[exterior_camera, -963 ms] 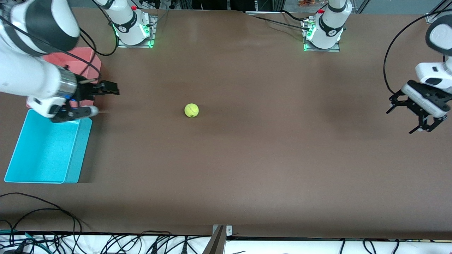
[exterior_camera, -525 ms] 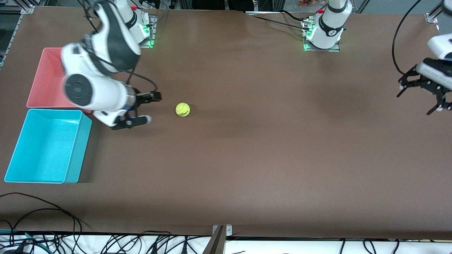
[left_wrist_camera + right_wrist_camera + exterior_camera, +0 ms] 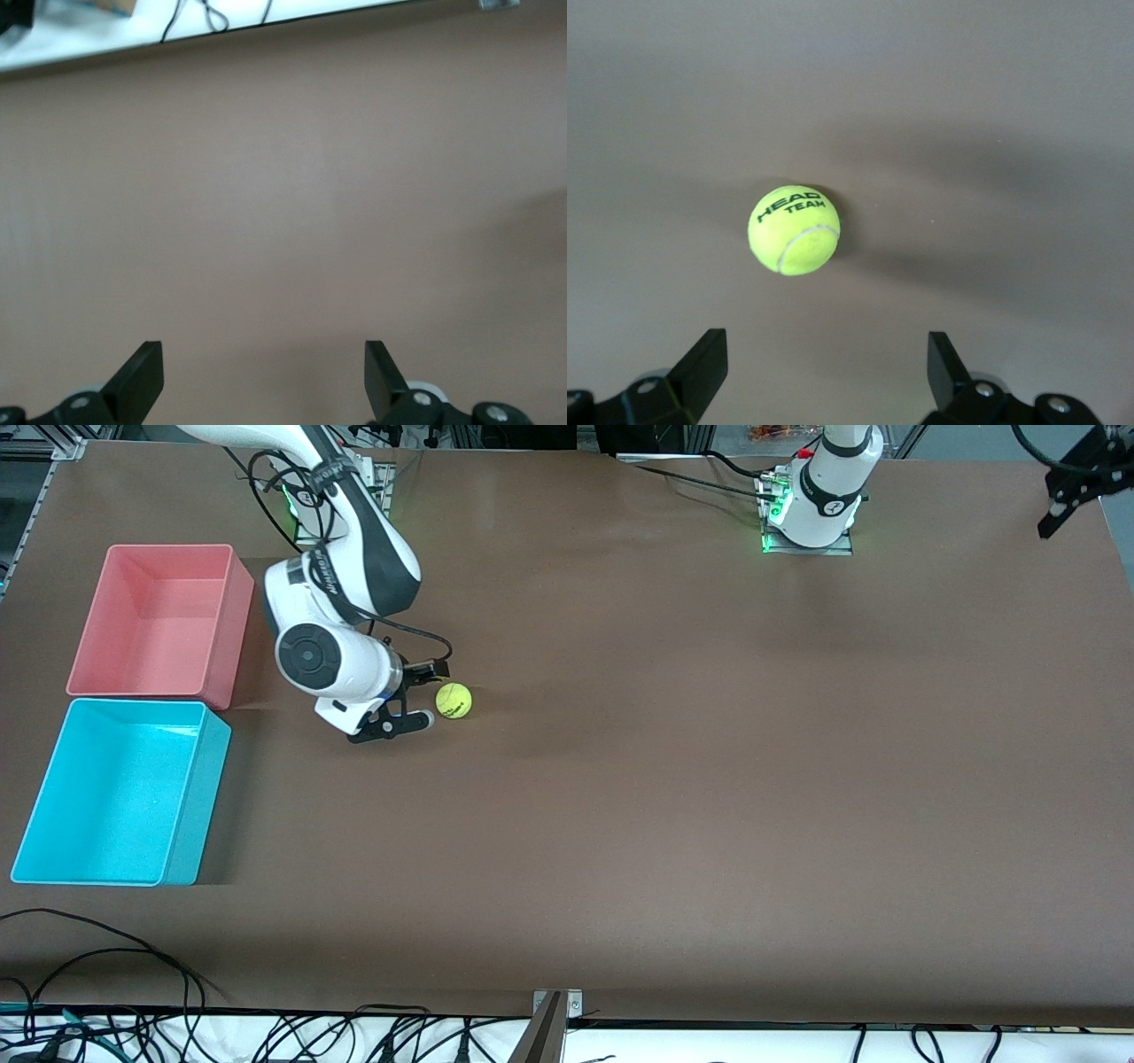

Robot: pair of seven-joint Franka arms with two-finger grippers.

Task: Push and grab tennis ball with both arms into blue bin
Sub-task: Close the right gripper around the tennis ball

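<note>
Front view first: small fuzzy yellow-green tennis ball (image 3: 454, 701) lying on the bare brown table (image 3: 709, 779), somewhat toward the right arm's end, well apart from the bright cyan rectangular plastic bin (image 3: 124, 702). Dark two-finger right gripper (image 3: 432, 696) brought low just beside the ball, between it and the bins, fingers spread wide with the ball not yet between the tips; no contact to be made out. Placed so, most likely, to let the ball sit in the gap before closing, then carry it the short way to the cyan bin, which stands nearer the front camera than the pink plastic bin (image 3: 151, 546) of the same size. Dark left gripper (image 3: 1074, 487) raised over the table corner at the left arm's end, still lifting away, probably kept clear so as not to crowd the grab. Left wrist view next: left gripper (image 3: 259, 376) with fingers wide apart, holding nothing, only plain table surface beneath, no ball or bin in sight. Right wrist view last: tennis ball (image 3: 794, 229), lettering and seam turned upward, resting straight ahead of the right gripper (image 3: 819, 372), roughly centred on the open gap yet short of the fingertips, not yet between them; a further advance probably needed before any squeeze.
</note>
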